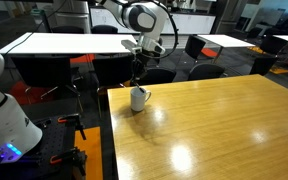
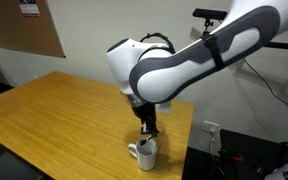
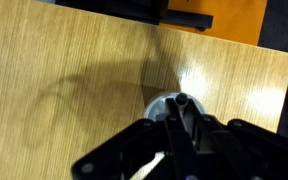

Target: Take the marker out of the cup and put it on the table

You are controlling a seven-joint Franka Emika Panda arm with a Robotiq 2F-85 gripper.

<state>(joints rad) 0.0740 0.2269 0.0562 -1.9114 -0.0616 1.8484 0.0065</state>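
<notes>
Since the gripper [image 3: 180, 128] hangs straight above the cup [image 3: 156, 108], we see the marker [image 3: 181, 100] end-on between its fingers (long axis tilted, standing inside the cup). They sit close about its top and grip it. Beneath the cup lies the table [image 3: 64, 60]; above the cup the arm [image 2: 184, 65] points down at a slight tilt.

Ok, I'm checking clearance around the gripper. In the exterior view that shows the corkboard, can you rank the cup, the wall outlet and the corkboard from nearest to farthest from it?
1. cup, directly beneath the gripper.
2. wall outlet, low down, off to the right.
3. corkboard, high at the upper left, well behind.
</notes>
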